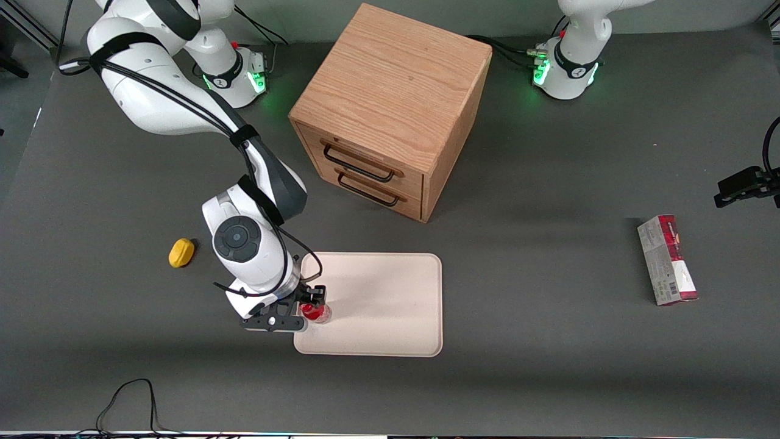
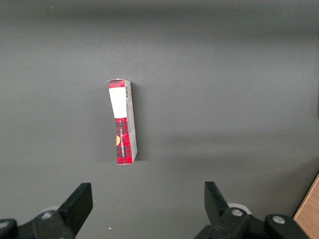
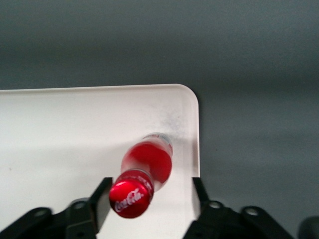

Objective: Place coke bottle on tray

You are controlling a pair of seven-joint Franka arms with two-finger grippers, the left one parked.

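The right wrist view shows what the front view hides: the gripper stands wide, its fingers clear of the coke bottle, which stands upright on the tray, cap up, long axis vertical, close to a rounded tray corner. In the front view the gripper hangs over that corner, nearest the working arm's end and the table's front edge.
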